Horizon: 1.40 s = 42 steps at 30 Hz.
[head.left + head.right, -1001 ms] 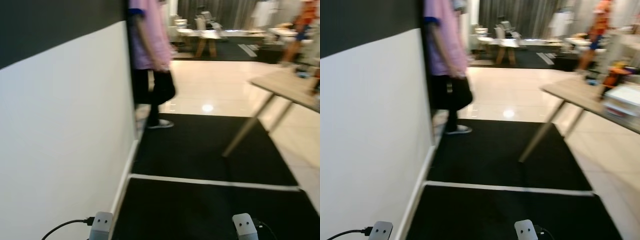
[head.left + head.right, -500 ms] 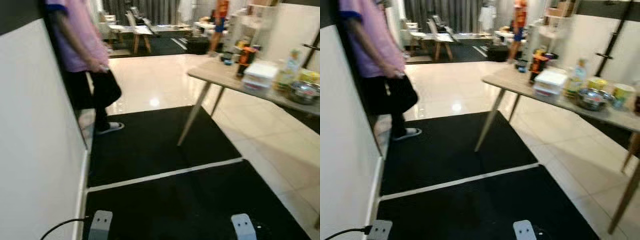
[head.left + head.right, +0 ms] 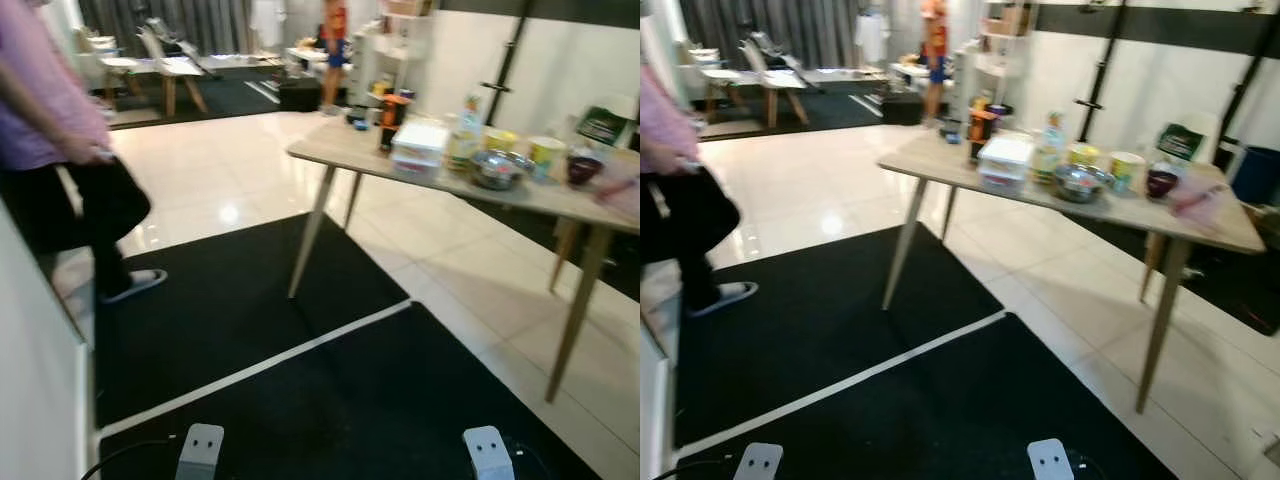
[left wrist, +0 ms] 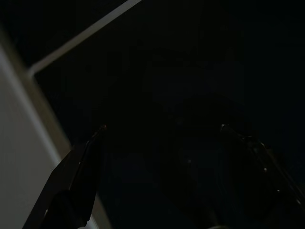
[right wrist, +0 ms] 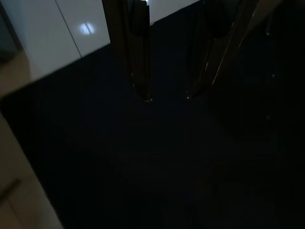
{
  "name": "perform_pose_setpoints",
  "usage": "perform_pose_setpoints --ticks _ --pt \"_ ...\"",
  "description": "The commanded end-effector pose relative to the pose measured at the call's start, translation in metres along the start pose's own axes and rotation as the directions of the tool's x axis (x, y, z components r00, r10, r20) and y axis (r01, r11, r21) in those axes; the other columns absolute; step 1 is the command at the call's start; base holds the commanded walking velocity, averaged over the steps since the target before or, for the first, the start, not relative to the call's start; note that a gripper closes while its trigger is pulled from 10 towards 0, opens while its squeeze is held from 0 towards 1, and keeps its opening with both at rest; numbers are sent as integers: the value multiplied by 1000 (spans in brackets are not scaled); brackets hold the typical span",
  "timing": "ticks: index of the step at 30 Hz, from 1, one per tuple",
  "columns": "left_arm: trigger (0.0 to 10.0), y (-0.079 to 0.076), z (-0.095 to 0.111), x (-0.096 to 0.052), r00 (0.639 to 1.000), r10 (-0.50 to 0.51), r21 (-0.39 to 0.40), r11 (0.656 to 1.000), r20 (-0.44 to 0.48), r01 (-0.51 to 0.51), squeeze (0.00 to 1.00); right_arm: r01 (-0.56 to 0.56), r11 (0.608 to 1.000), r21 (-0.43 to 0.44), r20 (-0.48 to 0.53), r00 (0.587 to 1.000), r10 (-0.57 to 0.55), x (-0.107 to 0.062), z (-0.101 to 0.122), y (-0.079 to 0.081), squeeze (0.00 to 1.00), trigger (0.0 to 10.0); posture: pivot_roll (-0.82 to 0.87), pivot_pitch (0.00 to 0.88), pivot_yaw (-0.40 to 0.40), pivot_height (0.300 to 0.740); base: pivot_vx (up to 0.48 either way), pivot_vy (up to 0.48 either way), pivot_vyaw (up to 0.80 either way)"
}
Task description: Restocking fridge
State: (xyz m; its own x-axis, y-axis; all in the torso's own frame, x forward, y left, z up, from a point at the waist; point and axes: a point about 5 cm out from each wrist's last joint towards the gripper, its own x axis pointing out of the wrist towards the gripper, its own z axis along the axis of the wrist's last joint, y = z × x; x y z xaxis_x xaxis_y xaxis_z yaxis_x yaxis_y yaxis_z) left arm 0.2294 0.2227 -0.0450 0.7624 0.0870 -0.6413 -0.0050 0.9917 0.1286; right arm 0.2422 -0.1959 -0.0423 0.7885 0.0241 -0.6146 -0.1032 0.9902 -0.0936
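Observation:
A light wooden table (image 3: 930, 156) on slanted legs stands ahead on the right. On it are a white lidded container (image 3: 1004, 155), a metal bowl (image 3: 1080, 182), a clear bottle (image 3: 1047, 148), a dark bottle (image 3: 982, 125), cups (image 3: 1127, 170) and a green bag (image 3: 1180, 140). Both my arms hang low, their wrists at the lower rim of the eye views. In the dark left wrist view my left gripper (image 4: 159, 131) is open over the black mat. My right gripper (image 5: 167, 98) also hangs open over the mat with nothing between its fingers.
A person (image 3: 50, 150) in a pink top stands at the left by a white wall (image 3: 30, 400). A black mat (image 3: 300, 400) with a white stripe (image 3: 250, 370) covers the floor before me. Glossy tiles, more tables and another person (image 3: 335, 25) lie farther back.
The camera has swung to the right: the white wall has slid off to the left and the laden table has come into view. Both arms hang as before.

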Motion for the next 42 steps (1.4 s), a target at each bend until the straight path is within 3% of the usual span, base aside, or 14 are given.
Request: perform_pose_setpoints --ticks 1,14,27,42 --pt "10000 -5 -1 0 1000 -10 3 1000 3 10 0 6 1000 3 -19 1000 -6 -1 -4 -4 0 10000 -53 70 -27 740 0 0 -800" --pt "10000 -4 4 0 999 -4 -10 1000 35 4 0 3 1000 7 -15 1000 -3 -1 -3 -3 0 10000 -56 73 -26 740 0 0 -800" --pt "10000 -5 8 1 999 1 -43 999 50 1 0 -41 999 5 -32 999 41 -1 -6 4 0 10000 -55 77 -35 740 0 0 0" --pt "10000 -5 11 2 998 -4 -45 999 57 7 0 -34 999 10 -29 999 34 -2 -6 1 0 10000 -56 81 -30 740 307 0 0"
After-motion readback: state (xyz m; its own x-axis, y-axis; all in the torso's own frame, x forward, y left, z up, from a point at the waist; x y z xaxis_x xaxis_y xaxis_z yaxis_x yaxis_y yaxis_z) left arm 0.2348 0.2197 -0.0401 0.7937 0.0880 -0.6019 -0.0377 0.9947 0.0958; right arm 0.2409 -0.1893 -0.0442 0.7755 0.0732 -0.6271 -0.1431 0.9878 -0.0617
